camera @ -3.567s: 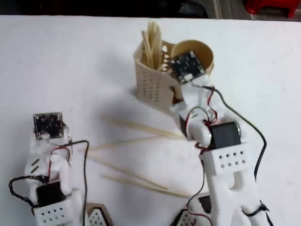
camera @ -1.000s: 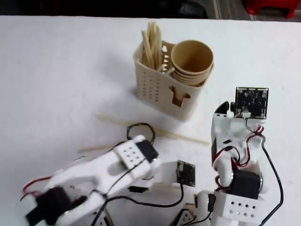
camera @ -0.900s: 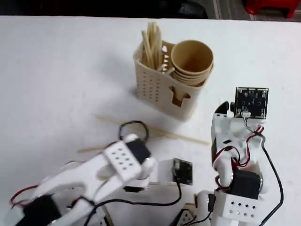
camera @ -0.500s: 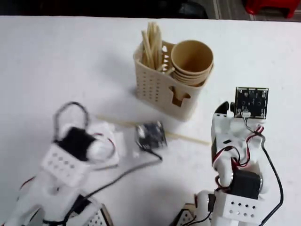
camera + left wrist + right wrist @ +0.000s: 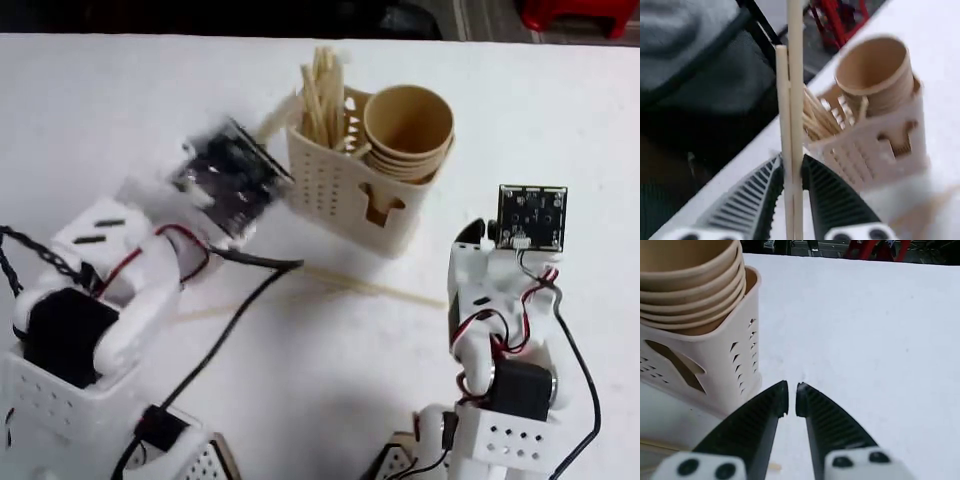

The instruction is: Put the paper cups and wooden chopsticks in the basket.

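Over the last second the left arm has lifted off the near middle of the tabletop (image 5: 120, 90) and swung to about 10 o'clock. Its left fingers (image 5: 760, 200) now pinch a pair of wooden chopsticks (image 5: 792, 100), held up just at the 9 o'clock side of the basket (image 5: 345, 195), with the tips reaching toward its rim. The basket sits at 12 o'clock and already holds a bundle of chopsticks (image 5: 322, 85) and the stacked paper cups (image 5: 408, 120). The cups look finished, and this pair seems only a drop away from going in. Two loose chopsticks (image 5: 375, 288) are left lying on the tabletop at the basket's 6 o'clock, fewer than a few seconds ago, so at least one more pick appears to remain. At 4 o'clock the right arm has pulled back from the basket, and its right fingers (image 5: 760, 425) are almost pressed together, holding nothing.
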Motion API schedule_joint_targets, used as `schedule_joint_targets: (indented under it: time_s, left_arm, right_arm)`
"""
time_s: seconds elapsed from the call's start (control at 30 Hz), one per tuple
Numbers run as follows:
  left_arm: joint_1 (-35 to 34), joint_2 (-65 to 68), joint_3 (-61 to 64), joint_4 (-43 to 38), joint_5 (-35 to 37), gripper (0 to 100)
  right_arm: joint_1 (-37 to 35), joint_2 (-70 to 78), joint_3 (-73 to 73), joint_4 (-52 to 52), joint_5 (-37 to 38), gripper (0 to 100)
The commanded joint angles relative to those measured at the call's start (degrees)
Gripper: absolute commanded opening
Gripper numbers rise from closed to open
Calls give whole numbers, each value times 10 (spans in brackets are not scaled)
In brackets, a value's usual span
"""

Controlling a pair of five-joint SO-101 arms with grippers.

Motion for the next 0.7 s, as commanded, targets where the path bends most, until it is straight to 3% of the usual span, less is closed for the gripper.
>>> schedule_joint_targets:
  time_s: [0.0,0.1,0.2,0.67]
  left_arm:
    - [9,-13,4,-249,102,23]
    - [18,-13,35,-373,141,23]
    - [36,-11,67,-445,144,23]
    - [53,181,81,-549,145,23]
  right_arm:
    - [2,-7,-2,0,4,43]
    - [2,-7,2,-1,4,43]
    - [1,-10,8,-2,5,43]
    - [1,-11,8,-3,6,43]
